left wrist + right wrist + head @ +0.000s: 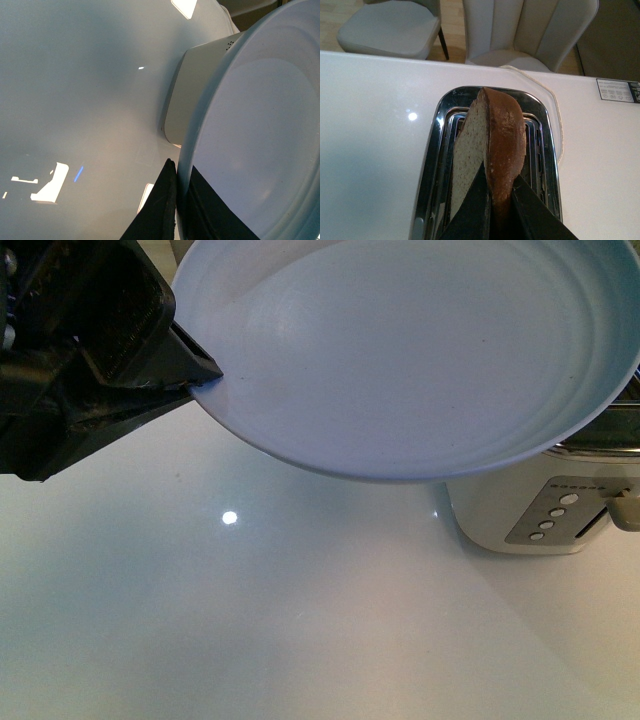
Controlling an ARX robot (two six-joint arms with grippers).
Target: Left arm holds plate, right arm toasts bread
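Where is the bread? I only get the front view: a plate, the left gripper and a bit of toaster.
Observer: In the right wrist view the right gripper is clamped on the bread, upright.
Operator: Over the toaster?
Observer: Yes, right above the slots of the toaster; whether it's in one, I can't tell.
Operator: Is the plate gripped properly?
Observer: Left wrist view shows the left gripper with a finger on each side of the rim of the plate.

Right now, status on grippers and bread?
Left gripper shut on round pale blue-white plate. Right gripper shut on brown wholemeal bread slice, over chrome toaster. No obstruction seen.
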